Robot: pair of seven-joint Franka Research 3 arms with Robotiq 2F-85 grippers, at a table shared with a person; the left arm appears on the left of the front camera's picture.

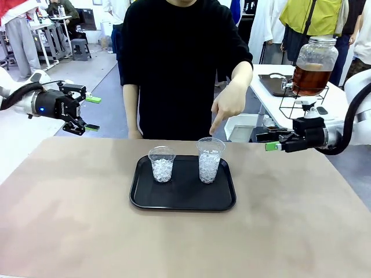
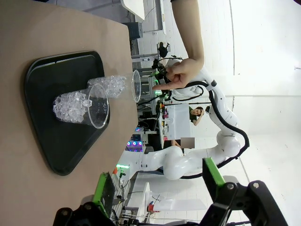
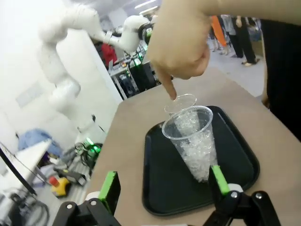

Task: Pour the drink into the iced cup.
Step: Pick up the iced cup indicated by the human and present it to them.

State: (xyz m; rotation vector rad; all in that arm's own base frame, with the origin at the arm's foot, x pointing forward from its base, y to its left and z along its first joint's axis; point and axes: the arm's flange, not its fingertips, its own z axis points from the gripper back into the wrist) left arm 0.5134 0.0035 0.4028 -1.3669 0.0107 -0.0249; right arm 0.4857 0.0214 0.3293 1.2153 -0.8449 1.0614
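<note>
A black tray point(image 1: 185, 197) sits in the middle of the brown table point(image 1: 69, 220). Two clear cups full of ice stand on the tray, side by side but not touching: a short cup point(image 1: 162, 164) on the tray's left half and a tall cup point(image 1: 210, 160) on its right half. A person in a black top stands at the far side of the tray. The person's hand point(image 1: 229, 104) points one finger down, just over the rim of the tall cup.

The drink point(image 1: 309, 81) is brown like tea. It fills the lower part of a big glass jar point(image 1: 317, 55) with a lid. The jar sits on a black wire stand point(image 1: 293, 107), well past the tray's far right corner.

The robot's left hand point(image 1: 91, 113) hangs in the air well to the left of the tray. Its two green-tipped fingers are spread wide and hold nothing. The robot's right hand point(image 1: 271, 141) hangs to the right of the tray, low and a bit nearer, with its fingers pointing toward the tray. Its fingers are spread wide too — nothing is between them.
</note>
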